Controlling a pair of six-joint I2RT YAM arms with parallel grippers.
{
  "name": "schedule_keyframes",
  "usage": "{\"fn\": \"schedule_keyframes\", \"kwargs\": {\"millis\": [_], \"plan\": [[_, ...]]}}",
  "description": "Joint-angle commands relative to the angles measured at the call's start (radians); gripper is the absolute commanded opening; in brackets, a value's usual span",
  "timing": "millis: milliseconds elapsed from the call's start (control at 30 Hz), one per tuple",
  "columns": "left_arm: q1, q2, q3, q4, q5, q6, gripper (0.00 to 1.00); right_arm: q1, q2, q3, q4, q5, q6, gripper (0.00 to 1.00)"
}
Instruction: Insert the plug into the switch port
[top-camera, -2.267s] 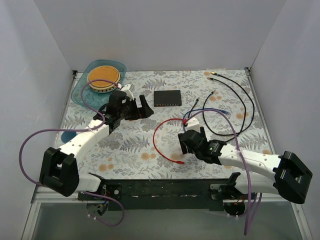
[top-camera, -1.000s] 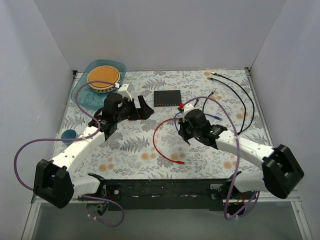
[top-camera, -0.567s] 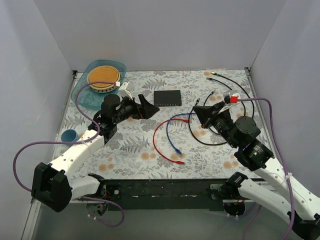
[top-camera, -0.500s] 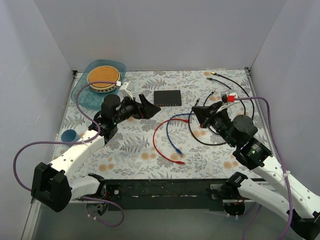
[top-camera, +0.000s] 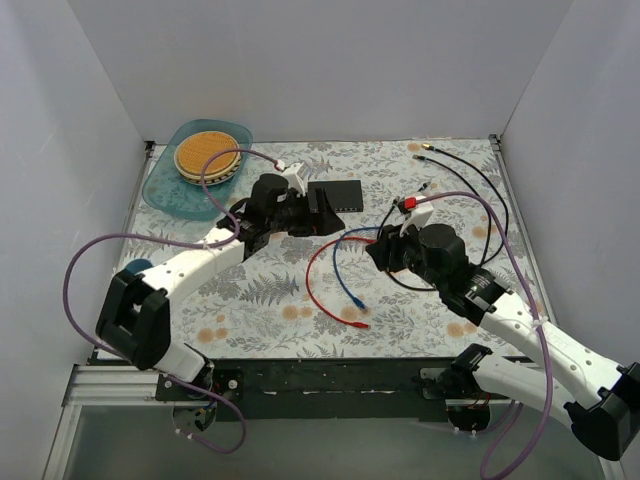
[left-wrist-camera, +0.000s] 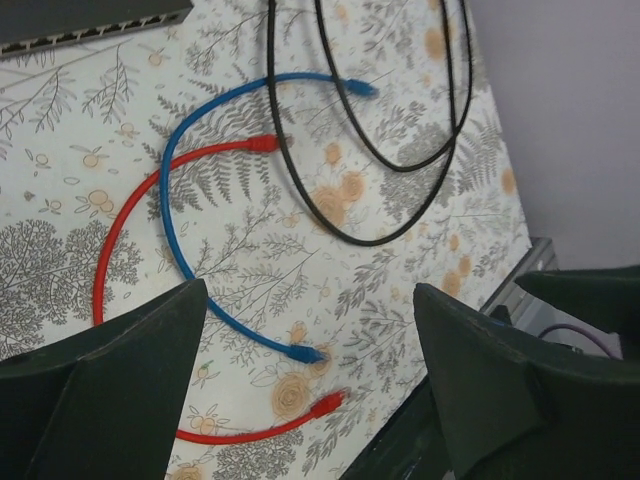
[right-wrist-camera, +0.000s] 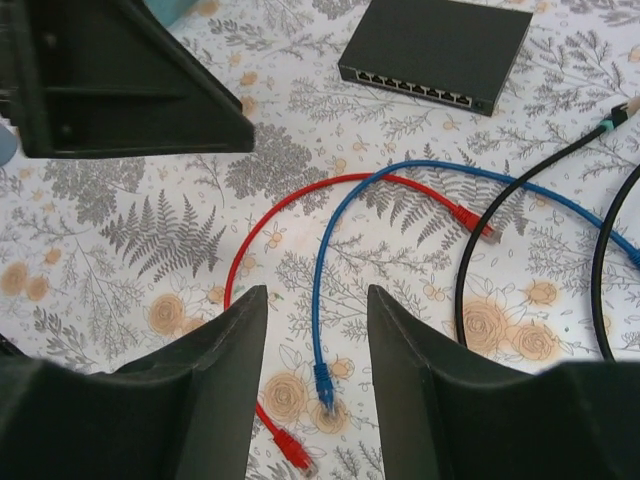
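Note:
The switch (top-camera: 341, 192) is a flat black box at the back middle of the table; its row of sockets (right-wrist-camera: 418, 89) faces the near side. My left gripper (top-camera: 321, 208) hangs open over the switch's left end, with nothing between its fingers (left-wrist-camera: 130, 370). A blue cable's plug (right-wrist-camera: 324, 381) lies on the cloth, in line with the gap of my open right gripper (right-wrist-camera: 317, 292), which is above it and apart from it. Beside the blue cable (top-camera: 345, 265) runs a red cable (top-camera: 312, 275), with one red plug (right-wrist-camera: 291, 450) near and the other red plug (right-wrist-camera: 470, 217) further back.
Black cables (top-camera: 478, 205) loop over the right side of the flowered cloth. A teal tray (top-camera: 165, 185) carrying an orange disc (top-camera: 207, 152) stands at the back left. A small blue cup (top-camera: 138, 266) peeks out behind the left arm. White walls close three sides.
My right gripper is less open and has swung back and higher over the blue and red cables. My left arm has reached right, up to the switch.

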Motion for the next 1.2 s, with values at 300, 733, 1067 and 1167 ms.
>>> {"fn": "schedule_keyframes", "kwargs": {"millis": [300, 733, 1067, 1167], "plan": [[-0.152, 0.311, 0.242, -0.306, -0.287, 0.045, 0.66, -0.030, 0.018, -0.089, -0.058, 0.072, 0.079, 0.53], [-0.213, 0.498, 0.269, -0.293, -0.488, 0.039, 0.42, -0.186, 0.124, -0.083, -0.027, -0.124, 0.082, 0.53], [-0.247, 0.489, 0.230, -0.270, -0.602, 0.013, 0.00, -0.229, 0.168, -0.124, 0.083, -0.274, 0.113, 0.55], [-0.250, 0.391, 0.165, -0.233, -0.602, -0.010, 0.00, -0.263, 0.200, -0.122, 0.183, -0.394, 0.150, 0.66]]}}
